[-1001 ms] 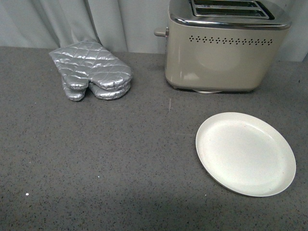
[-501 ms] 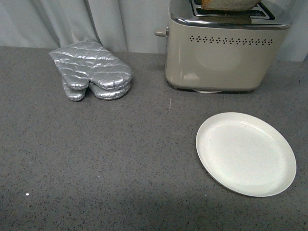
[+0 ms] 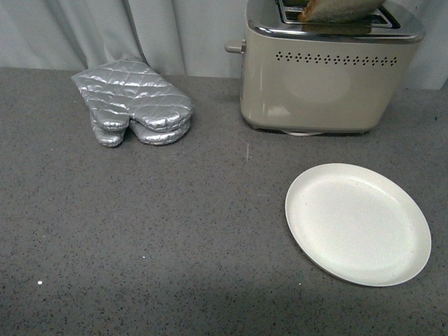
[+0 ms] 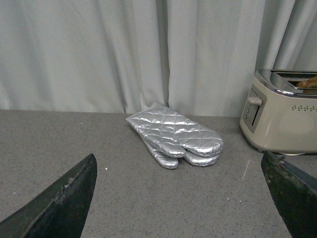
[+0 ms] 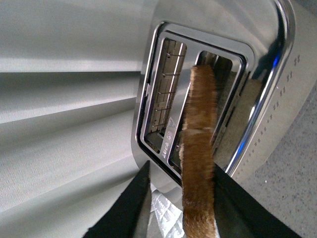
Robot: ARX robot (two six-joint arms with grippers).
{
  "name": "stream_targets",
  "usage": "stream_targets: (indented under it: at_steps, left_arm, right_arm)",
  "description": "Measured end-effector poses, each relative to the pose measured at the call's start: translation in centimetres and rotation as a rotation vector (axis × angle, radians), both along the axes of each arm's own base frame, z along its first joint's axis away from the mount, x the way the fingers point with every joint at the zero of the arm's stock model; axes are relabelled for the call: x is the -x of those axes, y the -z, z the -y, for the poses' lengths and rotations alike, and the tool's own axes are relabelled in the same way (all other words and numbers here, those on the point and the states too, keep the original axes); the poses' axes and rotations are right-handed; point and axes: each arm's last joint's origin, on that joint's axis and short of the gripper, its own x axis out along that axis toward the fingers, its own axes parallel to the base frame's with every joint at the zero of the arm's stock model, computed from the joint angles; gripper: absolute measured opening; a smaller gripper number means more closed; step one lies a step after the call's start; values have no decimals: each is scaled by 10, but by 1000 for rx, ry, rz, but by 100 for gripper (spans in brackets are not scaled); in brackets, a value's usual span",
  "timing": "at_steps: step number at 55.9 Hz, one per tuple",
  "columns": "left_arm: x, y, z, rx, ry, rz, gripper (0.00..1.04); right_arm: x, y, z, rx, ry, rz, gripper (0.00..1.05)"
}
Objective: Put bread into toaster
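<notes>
bread [image 3: 341,8] now tilted over the toaster [image 3: 322,70] top (absent a second ago)

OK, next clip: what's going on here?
The right tool is shut on the bread, holding the slice edge-on above one slot of the toaster; the slice sits tilted and is not yet down in the slot. The left tool is open and holds nothing, well back from the oven mitt. The plate has nothing on it.
</notes>
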Motion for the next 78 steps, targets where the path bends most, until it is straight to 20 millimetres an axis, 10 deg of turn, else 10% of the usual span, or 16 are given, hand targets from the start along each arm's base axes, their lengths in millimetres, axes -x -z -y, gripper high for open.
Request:
stream_targets:
  at_steps: [18,32,48,78]
  left_arm:
    - [0,0,0,0,0,0,98]
    - [0,0,0,0,0,0,98]
    - [0,0,0,0,0,0,98]
    - [0,0,0,0,0,0,98]
  right_arm:
    - [1,-20,18,166,-33,156,97]
    - [53,-35,38,625,-56,346,95]
    - [143,7,75,1172,-186,384,95]
    - [233,70,98,1321,-420,573,0]
